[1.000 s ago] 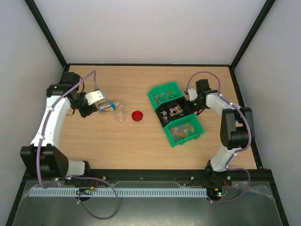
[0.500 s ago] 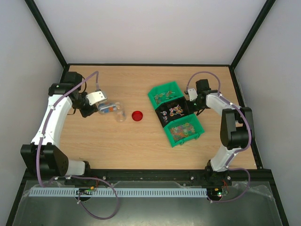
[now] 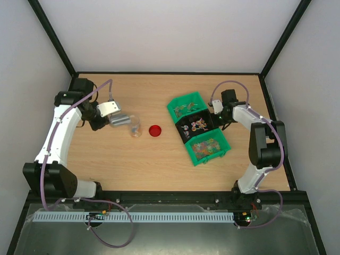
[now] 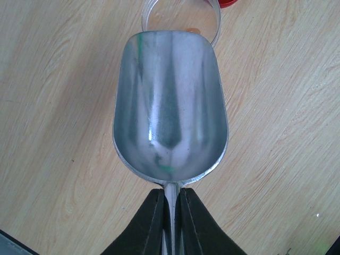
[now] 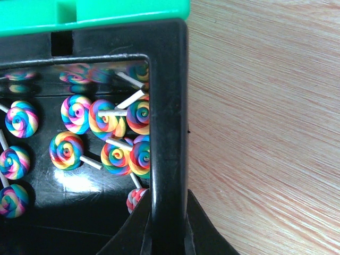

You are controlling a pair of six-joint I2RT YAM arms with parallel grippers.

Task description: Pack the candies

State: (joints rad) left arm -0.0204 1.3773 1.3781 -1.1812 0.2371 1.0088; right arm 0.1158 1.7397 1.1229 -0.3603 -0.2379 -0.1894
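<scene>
Left hand (image 4: 171, 197) is clamped on the handle of the scoop (image 4: 170, 106), whose bowl looks empty, its lip over the mouth of the clear cup (image 3: 136, 128) on the tabletop (image 3: 106, 164); one orange speck shows inside the cup. The lid (image 3: 154, 130) lies just beside it. Candies (image 3: 206, 145) fill the near green bin (image 3: 227, 149). Right hand (image 5: 166, 226) pinches the black bin (image 5: 167, 106) wall, likely steadying it. Best next: level the scoop, then dig shallow so nothing spills
</scene>
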